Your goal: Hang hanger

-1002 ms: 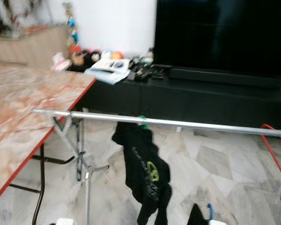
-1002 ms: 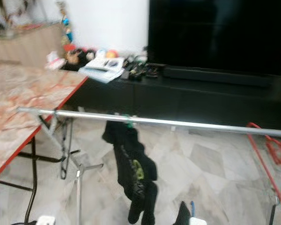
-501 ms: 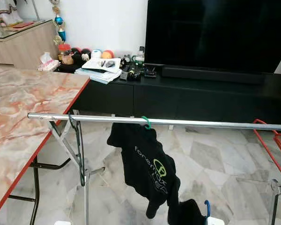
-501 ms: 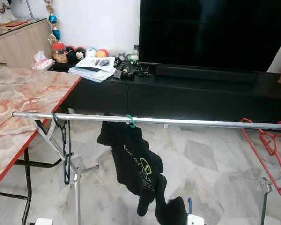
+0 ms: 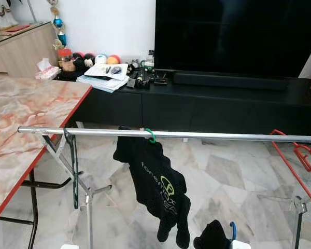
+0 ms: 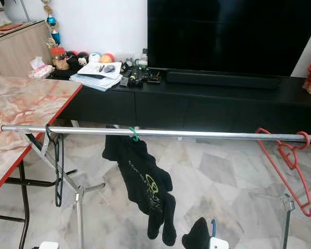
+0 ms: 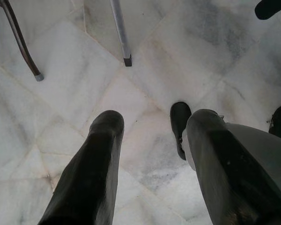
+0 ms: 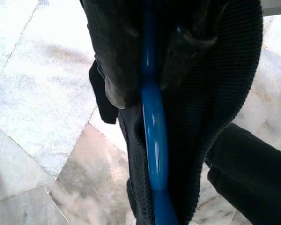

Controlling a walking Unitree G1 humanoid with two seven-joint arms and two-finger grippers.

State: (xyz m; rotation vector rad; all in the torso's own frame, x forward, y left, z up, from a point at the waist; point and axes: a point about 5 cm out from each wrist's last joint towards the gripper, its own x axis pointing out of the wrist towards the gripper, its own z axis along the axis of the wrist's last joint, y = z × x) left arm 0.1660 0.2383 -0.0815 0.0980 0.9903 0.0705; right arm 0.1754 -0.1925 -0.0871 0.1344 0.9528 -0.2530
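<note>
Right gripper (image 8: 150, 93) is clamped on the blue hanger (image 8: 152, 140), dark garment (image 8: 215, 93) draped over the hanger. Left gripper (image 7: 150, 136) gapes, empty. Hanger stiff, cloth floppy; I'd grip near the hook.

Left gripper (image 7: 147, 154) fingers (image 7: 91, 168) apart.

Rail (image 5: 223, 136) bare between black shirt (image 5: 155, 181) and red hangers (image 6: 287, 166).

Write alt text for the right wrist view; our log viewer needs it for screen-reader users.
A blue hanger with a black garment draped over it sits clamped in the right gripper, whose black fingers close on the hanger's hook. Pale marble floor tiles lie below.
</note>
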